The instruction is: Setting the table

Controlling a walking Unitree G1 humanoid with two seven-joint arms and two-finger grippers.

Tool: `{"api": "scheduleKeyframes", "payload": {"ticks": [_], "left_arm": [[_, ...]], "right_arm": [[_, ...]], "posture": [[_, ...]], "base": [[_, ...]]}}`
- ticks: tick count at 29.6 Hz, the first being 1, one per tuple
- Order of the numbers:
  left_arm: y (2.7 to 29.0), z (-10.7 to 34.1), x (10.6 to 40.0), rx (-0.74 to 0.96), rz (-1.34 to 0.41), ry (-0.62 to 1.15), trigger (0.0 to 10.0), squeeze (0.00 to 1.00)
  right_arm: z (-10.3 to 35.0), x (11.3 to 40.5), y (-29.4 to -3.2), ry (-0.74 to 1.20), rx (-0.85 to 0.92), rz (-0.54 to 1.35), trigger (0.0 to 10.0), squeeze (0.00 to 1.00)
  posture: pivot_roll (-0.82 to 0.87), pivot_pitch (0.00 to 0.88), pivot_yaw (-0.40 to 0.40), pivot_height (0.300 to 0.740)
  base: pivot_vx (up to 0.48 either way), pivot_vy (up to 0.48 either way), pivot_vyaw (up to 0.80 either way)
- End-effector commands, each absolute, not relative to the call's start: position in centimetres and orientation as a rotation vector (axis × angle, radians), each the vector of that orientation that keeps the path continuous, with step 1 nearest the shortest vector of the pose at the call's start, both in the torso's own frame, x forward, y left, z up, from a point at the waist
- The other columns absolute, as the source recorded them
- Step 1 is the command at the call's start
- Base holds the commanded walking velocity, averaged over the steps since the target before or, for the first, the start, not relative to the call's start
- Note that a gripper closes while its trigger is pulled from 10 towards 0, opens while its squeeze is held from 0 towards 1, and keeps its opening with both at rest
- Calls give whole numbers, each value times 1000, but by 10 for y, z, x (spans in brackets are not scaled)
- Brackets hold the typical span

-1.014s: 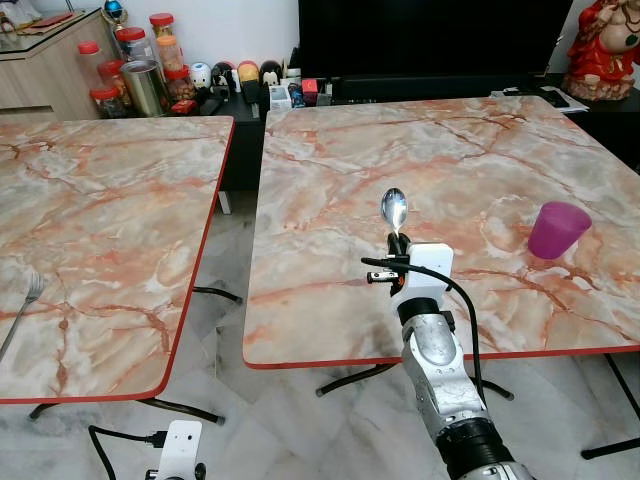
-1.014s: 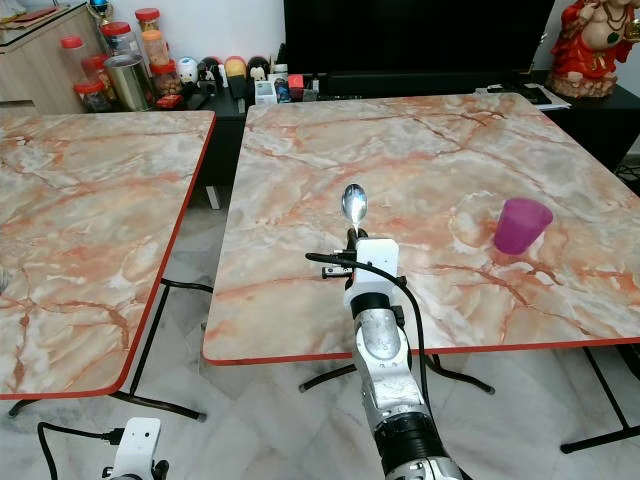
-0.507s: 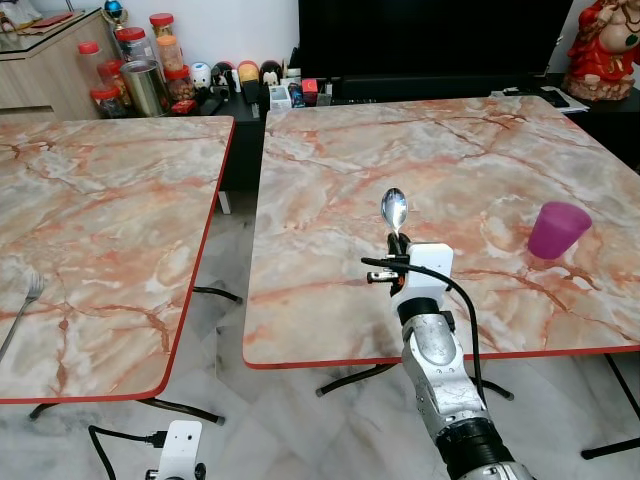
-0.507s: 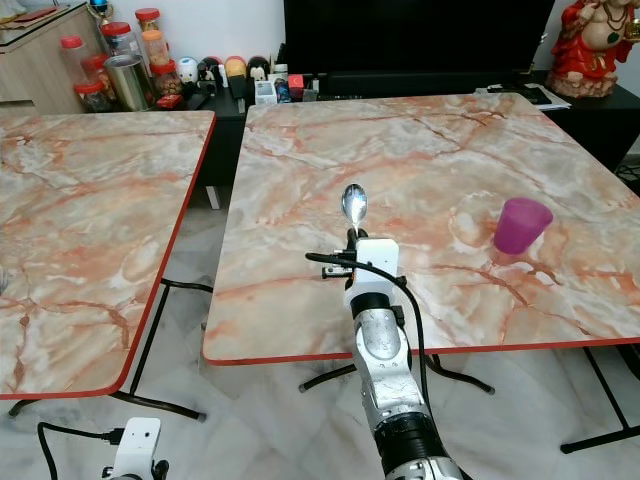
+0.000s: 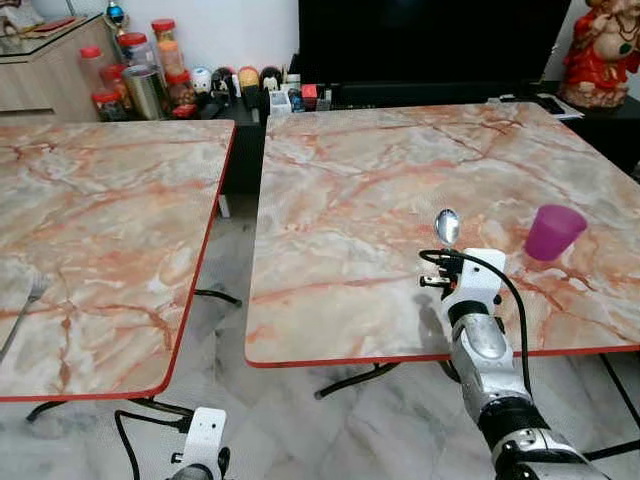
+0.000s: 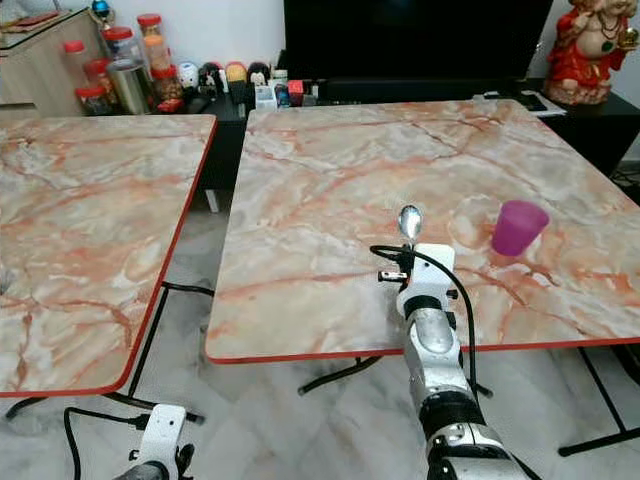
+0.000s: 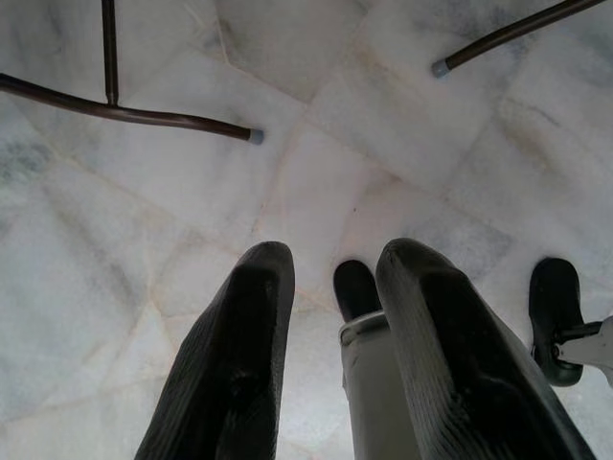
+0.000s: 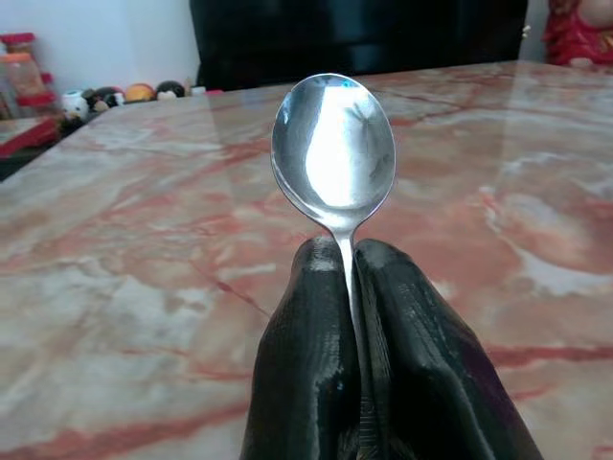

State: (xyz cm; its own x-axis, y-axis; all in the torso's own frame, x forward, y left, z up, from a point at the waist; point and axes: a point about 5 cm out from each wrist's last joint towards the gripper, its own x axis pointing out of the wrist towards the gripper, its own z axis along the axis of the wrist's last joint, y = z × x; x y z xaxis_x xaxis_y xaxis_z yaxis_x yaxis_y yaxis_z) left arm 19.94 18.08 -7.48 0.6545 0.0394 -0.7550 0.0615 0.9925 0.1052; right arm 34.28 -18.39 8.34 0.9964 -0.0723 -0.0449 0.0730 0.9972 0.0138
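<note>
Head views, right hand (image 5: 449, 246): raised over the near part of the right-hand table (image 5: 340, 200); black fingers pinch a metal spoon (image 5: 447, 226) by its handle, bowl up and upright; the silver arm rises from below the table's red front edge.
Head views, cup: a purple cup (image 5: 554, 231) stands mouth-up on the same table, to the right of the spoon and apart from it.
Head views, left table (image 5: 100, 220): marble-patterned like the other, a gap of floor between them; a fork (image 5: 24, 312) lies at its near left edge, partly cut off.
Head views, background: jars (image 5: 140, 70) and small figurines (image 5: 235, 80) sit along the wall on a low dark unit; a red statue (image 5: 598, 45) stands at far right.
Left wrist view, left hand (image 7: 330, 335): hangs low over the marble floor (image 7: 316, 144); its two fingers (image 7: 230, 364) are spread apart, nothing between them; thin table legs (image 7: 134, 115) cross the floor.
Right wrist view, spoon (image 8: 333, 144): stem clamped between the two closed fingers (image 8: 306, 364); shiny bowl faces the camera above the table (image 8: 144, 220).
</note>
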Motion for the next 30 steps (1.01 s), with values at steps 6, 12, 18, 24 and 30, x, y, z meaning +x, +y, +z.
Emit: {"api": "scheduleKeyframes", "payload": {"ticks": [6, 12, 18, 24, 30], "left_arm": [[183, -76, 197, 144, -15, 864, 10000, 0], [186, -75, 198, 142, -3, 856, 10000, 0], [188, -73, 200, 141, 4, 840, 10000, 0], [188, -73, 200, 128, 11, 838, 10000, 0], [189, -73, 200, 125, 13, 836, 10000, 0]], "right_arm": [[86, 346, -169, 31, 15, 1, 10000, 0], [76, 340, -144, 45, -24, 112, 10000, 0], [74, 337, -125, 33, -11, 166, 10000, 0], [73, 336, -119, 33, -4, 172, 10000, 0], [74, 337, -119, 32, 5, 159, 10000, 0]], "posture": [[-80, 0, 7, 736], [-70, 0, 5, 736], [-74, 0, 15, 736], [-73, 0, 16, 736], [-72, 0, 15, 736]], "base": [[0, 0, 0], [0, 0, 0], [0, 0, 0], [0, 52, 0], [0, 224, 0]]}}
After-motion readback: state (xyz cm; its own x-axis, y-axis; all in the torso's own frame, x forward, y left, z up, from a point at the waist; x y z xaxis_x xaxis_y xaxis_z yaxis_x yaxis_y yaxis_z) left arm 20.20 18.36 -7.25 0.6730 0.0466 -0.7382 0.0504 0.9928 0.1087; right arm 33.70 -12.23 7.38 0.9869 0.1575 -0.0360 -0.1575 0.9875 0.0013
